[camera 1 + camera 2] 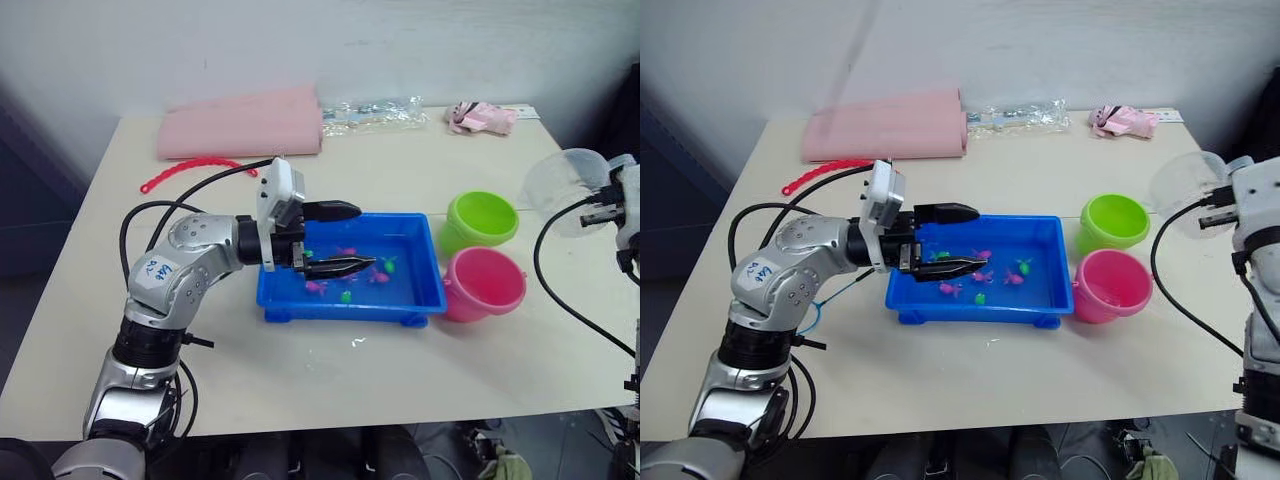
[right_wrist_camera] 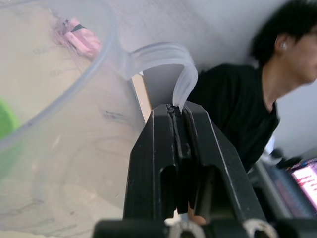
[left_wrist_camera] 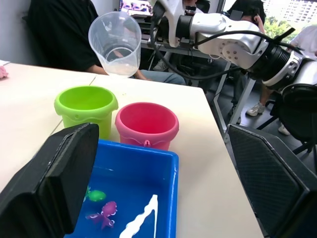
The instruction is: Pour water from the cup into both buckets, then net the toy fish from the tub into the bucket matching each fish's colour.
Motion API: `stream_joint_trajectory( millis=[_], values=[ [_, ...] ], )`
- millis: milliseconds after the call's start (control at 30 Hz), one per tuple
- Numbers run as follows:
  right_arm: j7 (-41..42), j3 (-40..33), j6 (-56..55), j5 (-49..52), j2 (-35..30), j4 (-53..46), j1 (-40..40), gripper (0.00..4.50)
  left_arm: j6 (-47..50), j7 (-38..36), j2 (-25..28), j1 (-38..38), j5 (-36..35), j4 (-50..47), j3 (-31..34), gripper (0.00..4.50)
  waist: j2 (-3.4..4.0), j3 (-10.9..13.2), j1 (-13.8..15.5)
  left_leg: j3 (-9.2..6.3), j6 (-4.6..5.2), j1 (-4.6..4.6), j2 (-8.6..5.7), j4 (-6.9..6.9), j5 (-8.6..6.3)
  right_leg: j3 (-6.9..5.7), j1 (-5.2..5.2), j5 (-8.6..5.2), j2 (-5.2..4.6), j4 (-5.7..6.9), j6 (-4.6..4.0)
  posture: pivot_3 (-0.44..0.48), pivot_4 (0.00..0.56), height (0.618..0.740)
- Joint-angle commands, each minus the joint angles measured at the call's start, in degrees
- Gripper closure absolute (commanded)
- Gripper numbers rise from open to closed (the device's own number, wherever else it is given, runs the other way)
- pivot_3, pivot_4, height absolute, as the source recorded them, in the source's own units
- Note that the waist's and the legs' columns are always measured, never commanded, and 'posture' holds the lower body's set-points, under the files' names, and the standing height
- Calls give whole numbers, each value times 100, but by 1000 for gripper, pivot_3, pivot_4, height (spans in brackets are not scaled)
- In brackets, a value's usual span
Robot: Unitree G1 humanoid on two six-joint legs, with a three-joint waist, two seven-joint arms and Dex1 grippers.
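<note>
While we hold our left pincer (image 1: 340,240) spread and empty over the near-left end of the blue tub (image 1: 430,290), the small green and pink toy fish (image 1: 345,296) sit in the water just beneath its lower finger. Just right of that arm's elbow, a thin blue ring (image 1: 812,317) lies on the surface (image 1: 300,380); it may be the net, but we cannot be sure. Right of the tub, the lime green bucket (image 1: 482,222) stands farther back and the pink bucket (image 1: 487,283) nearer us, touching each other and just beside the tub's end wall. Farthest right, our right pincer (image 2: 178,111) is clamped on the handle of the clear measuring cup (image 1: 562,190), which hangs tilted above the surface, to the right of the green bucket. We judge the pouring step is in hand: the cup looks nearly empty, and we cannot tell whether either bucket holds water. To pour well, we should bring the spout over a bucket's mouth, not its rim, tip slowly, keep the handle grip firm, and avoid knocking the light pails. Our left forearm carries a white label (image 1: 160,270) with blue handwriting; we cannot read it reliably.
</note>
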Motion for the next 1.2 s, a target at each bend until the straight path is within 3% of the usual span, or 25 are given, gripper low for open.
stream_joint_trajectory(
  millis=[33,700,1067,1200],
  values=[
    [-377,643,-825,-860,-348,343,-415,4429,-143,121,-6,-101,187,-2,6,0,0,0,1,0,0,0,0,-2,0,0,-1,0,0,0,0,0,150,738],
    [-1735,2515,-2479,-3855,-1414,1309,-1263,4429,-70,206,62,-61,190,-154,103,0,1,1,-22,-2,-5,-7,5,0,3,-3,-4,0,1,-2,0,0,150,738],
    [-1940,2539,-2774,-4162,-1612,1668,-1452,4429,-71,223,49,-33,151,-182,122,0,1,1,-14,-2,-5,-9,4,1,3,-4,-4,0,1,-4,0,0,150,738],
    [-1676,2232,-2728,-3585,-1421,1754,-1369,4429,-75,201,35,-35,140,-157,119,0,1,1,-20,-2,-5,-8,4,0,4,-4,-4,0,1,-3,0,0,150,738]
  ],
)
